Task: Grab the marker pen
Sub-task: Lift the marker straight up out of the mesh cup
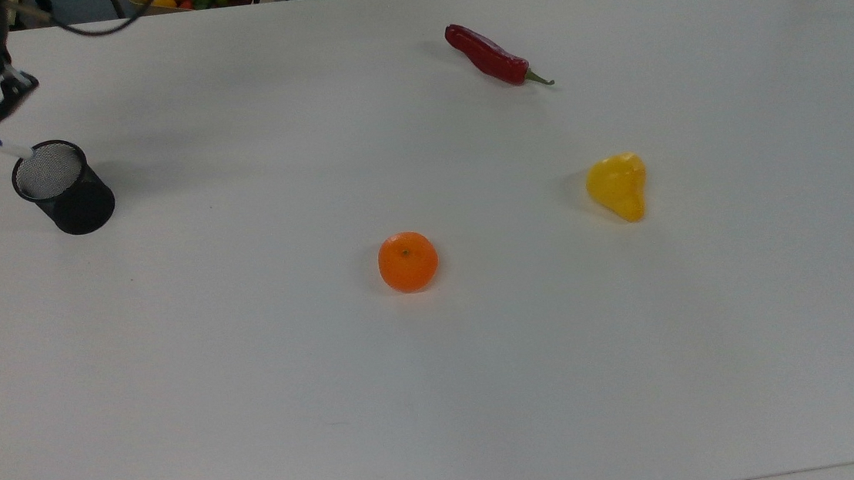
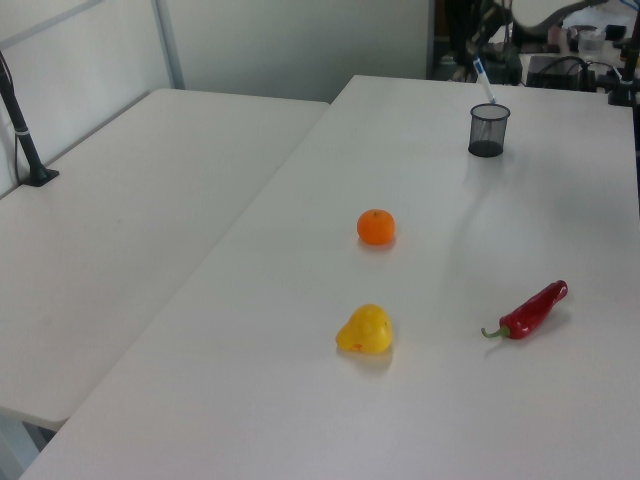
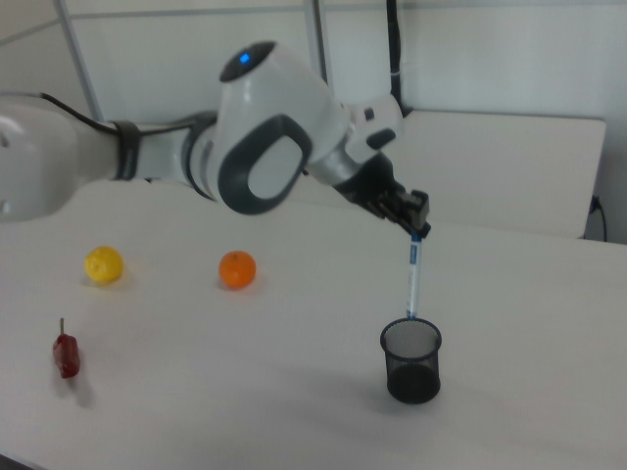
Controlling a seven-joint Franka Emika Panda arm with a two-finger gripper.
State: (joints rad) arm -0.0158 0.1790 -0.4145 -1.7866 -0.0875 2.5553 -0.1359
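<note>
- Lying nearest in the left view: yellow pear-shaped fruit [image 2: 364,331] on the white table [image 2: 300,420], with red chilli [image 2: 533,310] well apart toward the left view's right, stem end pointing to the left view's left.
- Sitting further up the table: orange [image 2: 376,227], alone, near the fruit but not touching it.
- Same three seen from above: orange [image 1: 408,262] near centre, yellow fruit [image 1: 619,186] to the top view's right, chilli [image 1: 492,56] toward the far edge.
- Standing upright beyond them: black mesh cup [image 2: 488,131], open mouth up; in the top view, cup [image 1: 64,187] near the top view's left edge, well apart from the food.
- Hanging above the cup: marker pen [image 3: 412,281], nearly vertical, white barrel, blue label; lower tip just at the cup's [image 3: 411,361] rim level in the right view, whether inside or just over the rim cannot be told.
- Showing in the top view as a short slanted white stick, pen [image 1: 8,147], lower end at the cup's rim.
- Clamped on the pen's upper end: gripper [image 3: 417,228], dark fingers closed on the barrel, raised clear of the cup.
- Reaching in from the right view's left: white arm [image 3: 265,147] with dark joint panel.
- Visible at the far table end in the left view: pen [image 2: 483,82] tilted above the cup.
</note>
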